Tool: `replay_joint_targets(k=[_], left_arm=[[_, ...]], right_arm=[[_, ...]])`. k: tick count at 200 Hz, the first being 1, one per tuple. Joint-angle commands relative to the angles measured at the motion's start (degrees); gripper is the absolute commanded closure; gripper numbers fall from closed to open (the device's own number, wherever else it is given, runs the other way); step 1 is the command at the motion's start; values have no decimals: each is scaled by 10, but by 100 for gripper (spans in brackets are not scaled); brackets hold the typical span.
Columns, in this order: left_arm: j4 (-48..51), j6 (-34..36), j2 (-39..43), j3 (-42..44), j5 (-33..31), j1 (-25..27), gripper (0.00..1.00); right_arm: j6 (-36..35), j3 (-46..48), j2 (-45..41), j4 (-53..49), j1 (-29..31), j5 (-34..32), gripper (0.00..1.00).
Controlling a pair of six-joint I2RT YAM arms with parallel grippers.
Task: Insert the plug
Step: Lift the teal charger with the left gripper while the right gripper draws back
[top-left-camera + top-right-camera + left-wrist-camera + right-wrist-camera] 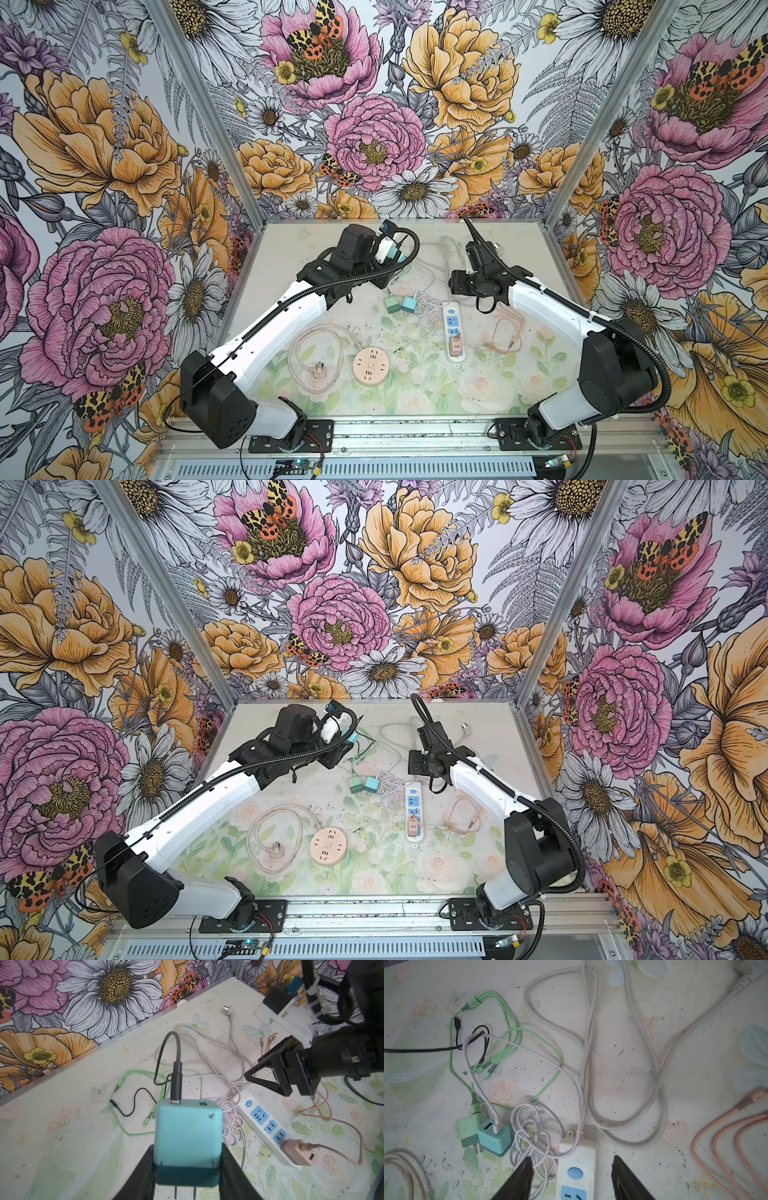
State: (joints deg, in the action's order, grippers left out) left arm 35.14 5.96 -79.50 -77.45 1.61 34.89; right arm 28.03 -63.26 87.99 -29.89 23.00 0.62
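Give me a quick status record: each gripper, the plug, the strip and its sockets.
left gripper: shut on teal charger, lifted off the table, prongs exposed
cable: black cable plugged into the charger
right gripper: open, jaws either side of the power strip at its switch end
sockets: pink charger fills one; blue sockets beside it free
plug: not yet inserted

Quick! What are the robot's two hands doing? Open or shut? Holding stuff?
Left hand: shut on the teal charger.
Right hand: open, holding nothing.
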Motion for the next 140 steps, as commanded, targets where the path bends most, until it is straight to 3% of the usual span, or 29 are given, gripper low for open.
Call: replay_joint_targets(k=[1,53,99,140], left_arm=[[33,4,24,-40,-44,9,66],[54,23,54,-87,-39,14,66],[58,37,52,-144,18,14,66],[62,44,44,-167,7,14,66]], right_arm=[[8,4,-3,1,0,-10,38],[1,8,-7,2,-1,-16,38],[4,17,-1,4,-1,-13,38],[4,34,-7,8,-1,-14,38]])
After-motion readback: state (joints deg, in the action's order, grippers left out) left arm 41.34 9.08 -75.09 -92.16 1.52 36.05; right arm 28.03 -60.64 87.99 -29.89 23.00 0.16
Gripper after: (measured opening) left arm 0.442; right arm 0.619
